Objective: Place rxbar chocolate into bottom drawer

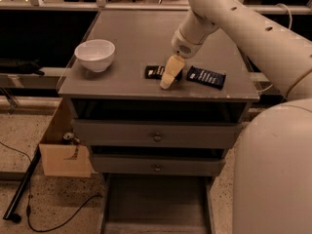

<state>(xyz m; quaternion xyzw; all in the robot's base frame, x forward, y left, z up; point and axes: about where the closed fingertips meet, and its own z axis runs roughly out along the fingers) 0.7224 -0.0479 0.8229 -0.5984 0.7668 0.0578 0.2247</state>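
Gripper [166, 81] at right end of rxbar chocolate [154, 72] on cabinet top [122, 84], near navy bar [206, 77]; grip state impossible to tell.
Best pinched across the narrow width, lifted straight, kept off the navy bar, then lowered into the open bottom drawer [156, 206].

The one camera looks from above and in front of the cabinet [156, 133], tilted down and forward. It sits on the robot's side. The arm [234, 23] reaches in from the upper right, and the robot's body [278, 174] fills the lower right corner, very near the lens. The range is middling: the cabinet top [146, 38] spans the upper middle with the bowl [95, 55] at its left, and the open bottom drawer [156, 204] is cut by the lower edge. Floor [44, 199] shows at the left. The gripper [168, 79] is near the centre, low over the front of the top, at the right end of the rxbar chocolate [155, 72].
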